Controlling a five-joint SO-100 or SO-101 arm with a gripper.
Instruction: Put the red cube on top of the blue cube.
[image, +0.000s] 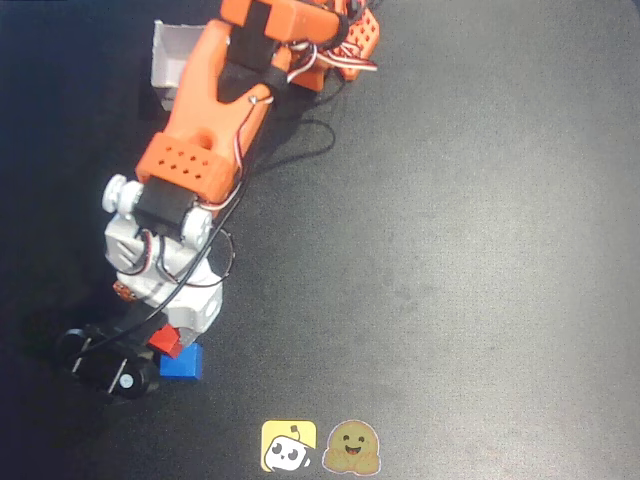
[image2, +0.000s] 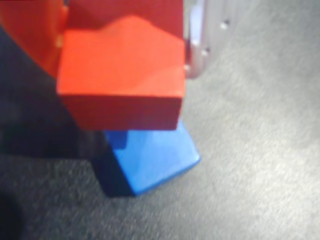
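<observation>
Gripper (image: 170, 335) grips red cube (image2: 120, 75) over blue cube (image2: 150, 160); no readable writing.

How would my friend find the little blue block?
Follow the big orange robot arm down the black table to its claw. The small matte blue cube sits just below it, beside the small red cube, the only blue thing there.

Unevenly lit from above with soft glare mid-mat (image: 440, 280) in the overhead view, blurred and out of focus throughout the wrist view.
</observation>
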